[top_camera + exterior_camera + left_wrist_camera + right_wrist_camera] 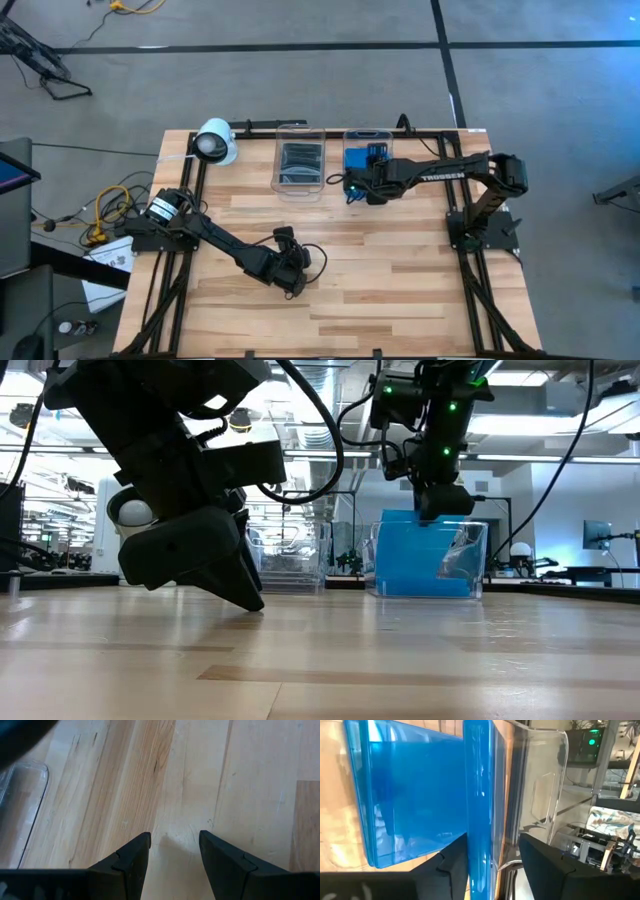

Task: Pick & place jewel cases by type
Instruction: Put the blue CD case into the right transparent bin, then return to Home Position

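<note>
left end effector [172, 852] angled low over bare counter [240, 780], fingers spread, empty | right end effector [492, 857] reaching down into clear tub [545, 785], fingers parted around blue jewel case [479, 795] standing on edge

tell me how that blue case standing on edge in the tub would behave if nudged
The blue case stands on edge between the right gripper's open jaws, so it may tip. It looks stiff, thin and glossy, so probably light and slippery. The clear tub should stop it.
</note>
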{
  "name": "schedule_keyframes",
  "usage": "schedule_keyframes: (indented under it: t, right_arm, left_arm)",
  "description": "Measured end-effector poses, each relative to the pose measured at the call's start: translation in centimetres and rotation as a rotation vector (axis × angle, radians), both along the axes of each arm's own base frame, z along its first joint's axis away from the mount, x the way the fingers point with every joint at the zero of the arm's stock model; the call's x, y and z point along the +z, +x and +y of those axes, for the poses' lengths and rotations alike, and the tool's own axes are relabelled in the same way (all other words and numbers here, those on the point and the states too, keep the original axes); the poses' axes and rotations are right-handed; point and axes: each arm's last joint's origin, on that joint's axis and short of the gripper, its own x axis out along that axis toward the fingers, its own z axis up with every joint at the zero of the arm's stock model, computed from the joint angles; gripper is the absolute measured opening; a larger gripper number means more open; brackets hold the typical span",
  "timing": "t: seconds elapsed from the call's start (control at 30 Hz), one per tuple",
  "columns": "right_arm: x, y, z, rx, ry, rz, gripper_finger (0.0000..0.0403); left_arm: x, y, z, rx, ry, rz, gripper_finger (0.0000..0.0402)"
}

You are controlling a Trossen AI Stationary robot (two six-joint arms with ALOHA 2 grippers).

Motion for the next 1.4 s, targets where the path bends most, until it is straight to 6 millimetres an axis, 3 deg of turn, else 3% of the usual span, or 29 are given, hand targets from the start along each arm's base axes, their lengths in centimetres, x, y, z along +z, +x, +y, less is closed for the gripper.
schedule_keyframes:
  t: [0.4,0.67,0.93,1.17,1.4]
  right_arm:
    - [3.0,0.9,0.2,0.028,0.109,-0.039,0.0207]
    - [3.5,0.7,0.8,0.014,0.187,-0.039,0.0203]
    - [4.6,0.5,2.7,0.035,0.189,-0.106,0.0202]
    - [8.4,-0.2,5.3,-0.045,0.203,-0.345,0.0201]
    - [12.1,-3.2,8.0,0.032,0.203,-0.478,0.0198]
  left_arm:
    - [0.0,0.0,0.0,0.0,0.0,0.0,0.0174]
    - [0.0,0.0,0.0,0.0,0.0,0.0,0.0174]
    - [0.0,0.0,0.0,0.002,0.01,-0.005,0.0174]
    - [0.6,0.6,-0.3,-0.034,0.058,-0.014,0.0174]
    - [2.8,2.7,-1.0,-0.083,0.076,-0.067,0.0174]
